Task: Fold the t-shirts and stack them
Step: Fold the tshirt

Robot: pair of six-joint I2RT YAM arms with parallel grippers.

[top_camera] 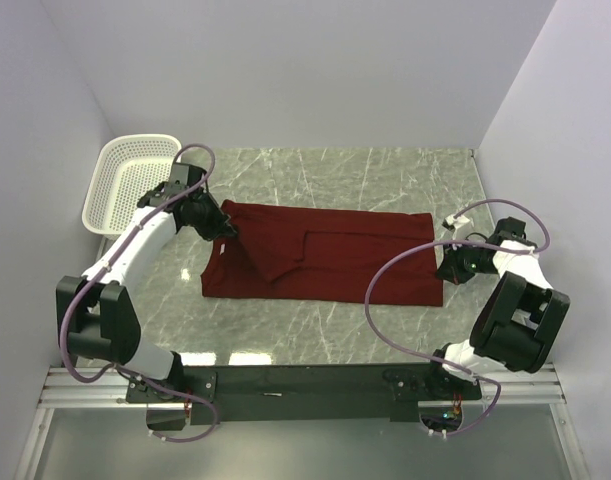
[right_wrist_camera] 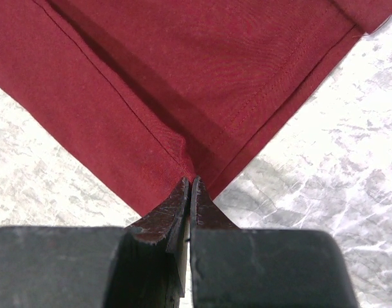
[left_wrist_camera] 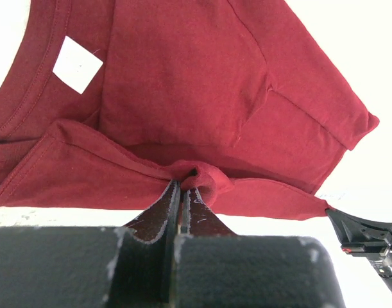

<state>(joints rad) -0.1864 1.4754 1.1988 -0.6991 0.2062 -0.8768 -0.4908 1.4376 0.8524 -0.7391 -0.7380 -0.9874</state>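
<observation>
Nearest, rail [top_camera: 305, 385]: a black bar along the near edge of the bench [top_camera: 385, 175], carrying both arm bases side by side.
Right arm [top_camera: 510, 310]: folded back on itself at the right side, wrist turned left toward the cloth. Its purple cable [top_camera: 377, 275] loops out over the cloth's right end.
Right jaws: clenched on the right hem edge of the t-shirt [top_camera: 335, 255], partway up from the near corner.
Right wrist view alone: the pinched hem edge up close. The edge runs to the jaws, a crease runs back from it, and marbled bench lies bare on either side.
T-shirt, place: spread on the middle of the bench, between the two wrists.
T-shirt, long axis: left to right across the bench, with the neck end to the left and the hem end to the right. A sleeve [top_camera: 285, 255] is folded in over the body.
Left arm [top_camera: 135, 250]: stretched from its base away and rightward to the shirt's left end.
Left jaws: clenched on a small bunched ridge of cloth at a seamed edge, beside the collar [left_wrist_camera: 22, 109].
Left wrist view: the white neck label [left_wrist_camera: 77, 64] inside the ribbed collar, and the folded sleeve's cuff, the label just a small white patch from above.
Top view alone: the shirt's whole outline, both arms at once, and the basket.
Basket [top_camera: 135, 175]: white and perforated, at the far left corner of the bench just beyond the left wrist, apart from the shirt.
</observation>
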